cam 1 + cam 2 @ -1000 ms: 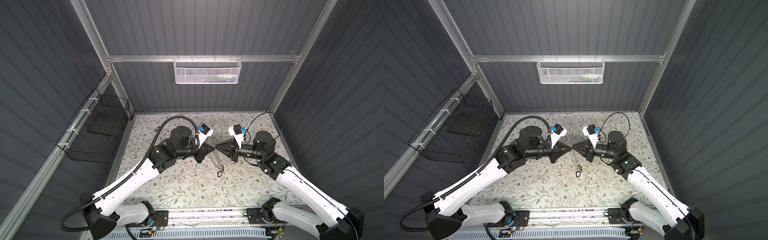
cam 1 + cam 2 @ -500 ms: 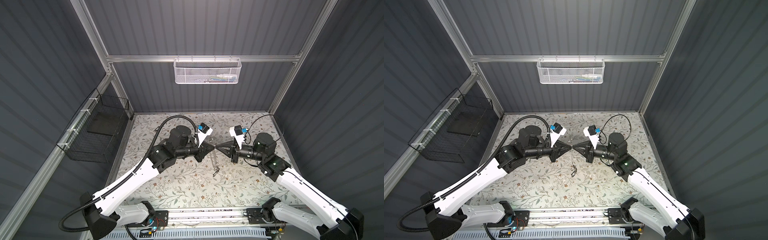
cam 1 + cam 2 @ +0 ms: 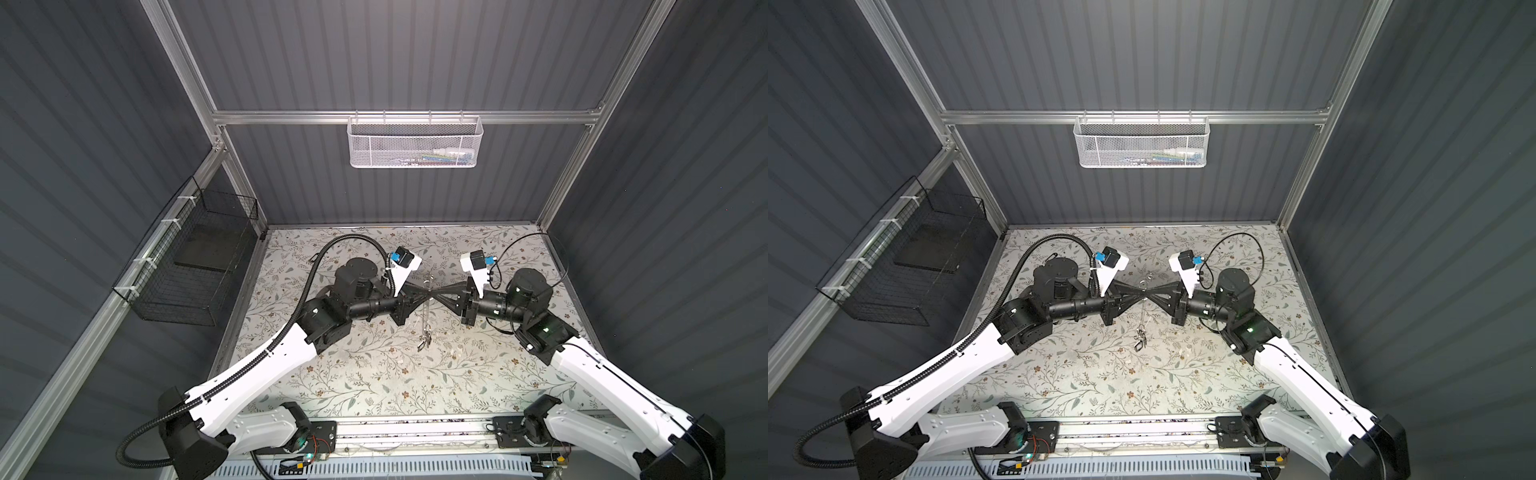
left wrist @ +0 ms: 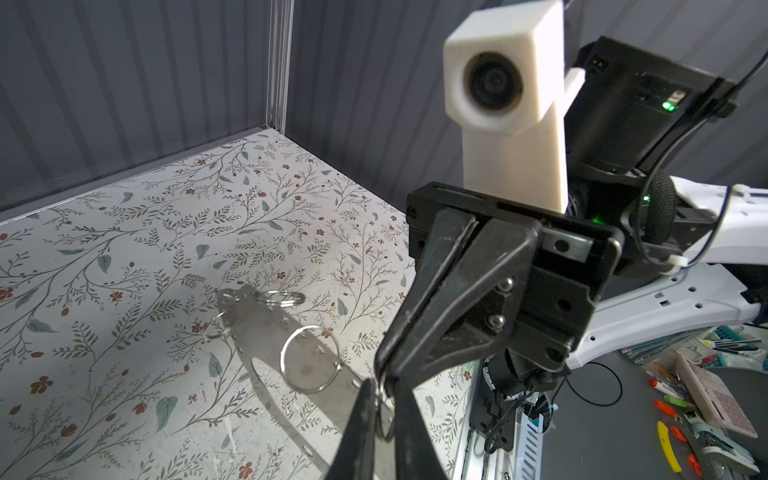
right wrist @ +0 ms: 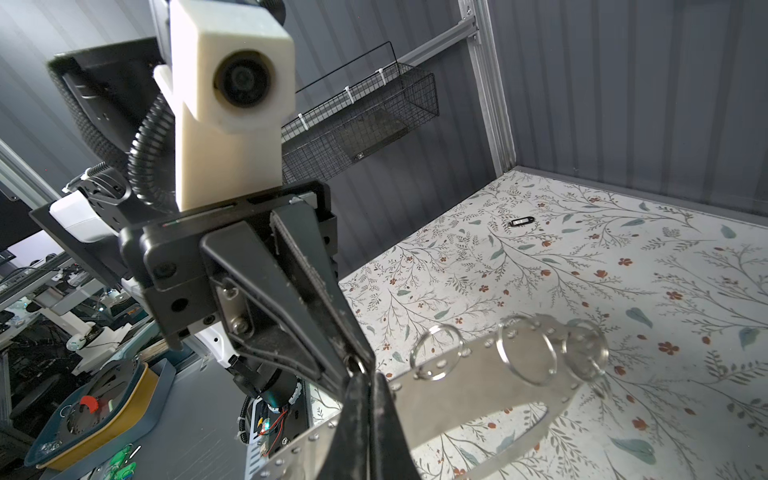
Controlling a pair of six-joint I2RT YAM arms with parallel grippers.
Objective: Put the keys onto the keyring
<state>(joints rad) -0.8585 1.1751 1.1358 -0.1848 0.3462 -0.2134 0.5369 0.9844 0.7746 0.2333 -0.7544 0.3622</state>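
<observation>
**Q:** Reading from the left, where are the keys lying?

**A:** One key (image 5: 521,222) is lying flat on the table (image 5: 623,270), far back on the left and well apart from my fingers. I am not seeing any others.

**Q:** What is your left gripper doing?

**A:** My left gripper (image 5: 353,365) is reaching in to the centre and clamping a small split ring (image 4: 380,405) on the rim of the keyring (image 4: 266,332). The keyring is hanging edge-on beneath the tips in both top views, clear of the table.

**Q:** And further right?

**A:** My right gripper (image 4: 383,376) is meeting the left one tip to tip with its jaws fully clenched. The tips are touching that same ring, but I cannot tell whether they are actually pinching the wire.

**Q:** How far along is the task?

**A:** I am judging it to be well along. No black tag is showing on the keyring in either wrist view. A small cluster (image 3: 424,343) is dangling from its near end in a top view, with a black tag on it. One key, at least, is waiting on the table. What is left, as I read it, is prising the ring open, fetching that key and threading its loop on.
</observation>
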